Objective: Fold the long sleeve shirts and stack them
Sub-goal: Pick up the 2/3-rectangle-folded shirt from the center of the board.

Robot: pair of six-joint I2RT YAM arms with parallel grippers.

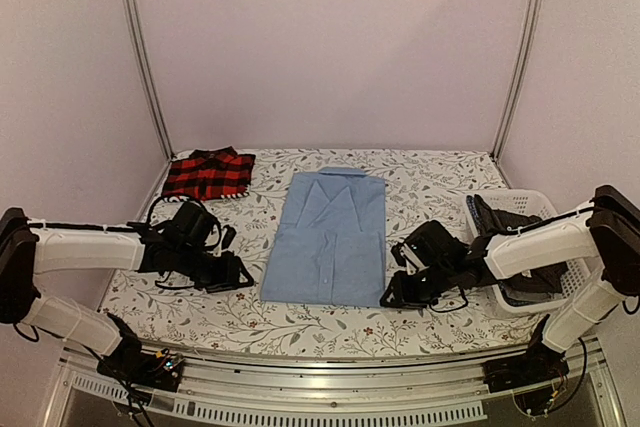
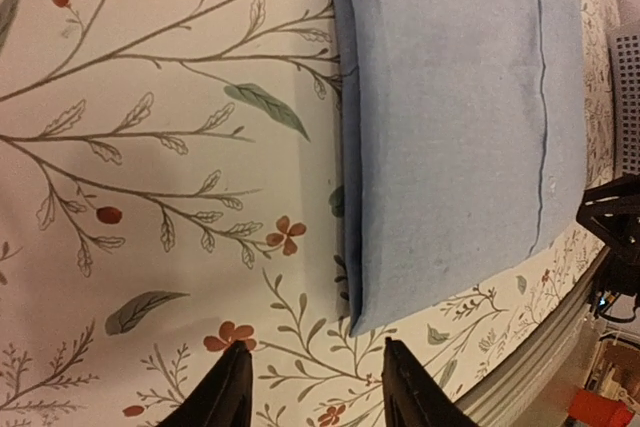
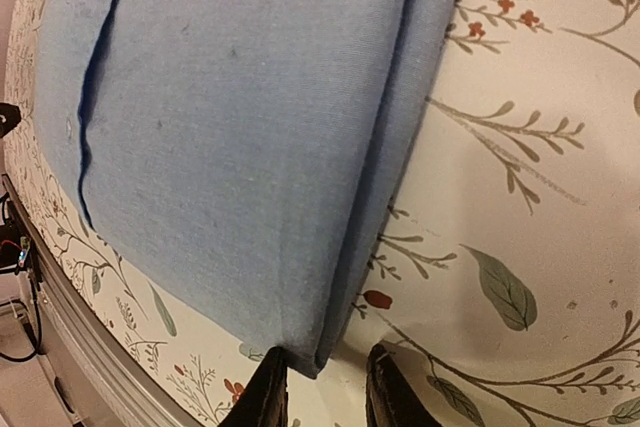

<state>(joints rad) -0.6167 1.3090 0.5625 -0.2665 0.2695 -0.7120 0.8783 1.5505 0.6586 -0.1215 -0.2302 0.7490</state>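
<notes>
From above, the plain light blue collared cloth shirt (image 1: pixel 328 242) lies folded in the middle of the flowered table cover (image 1: pixel 420 182), with the left gripper (image 1: pixel 243 274) beside its near left corner and the right gripper (image 1: pixel 391 296) at its near right corner. The left wrist view shows the jaws half open and empty, just before that corner. In the right wrist view the jaws stand narrowly apart, the shirt's corner between the fingertips (image 3: pixel 268 392), not clamped.

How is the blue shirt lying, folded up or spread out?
Folded partway. The light blue shirt lies as a long narrow rectangle, no sleeves sticking out, and both wrist views show doubled layers along its side edges.
</notes>
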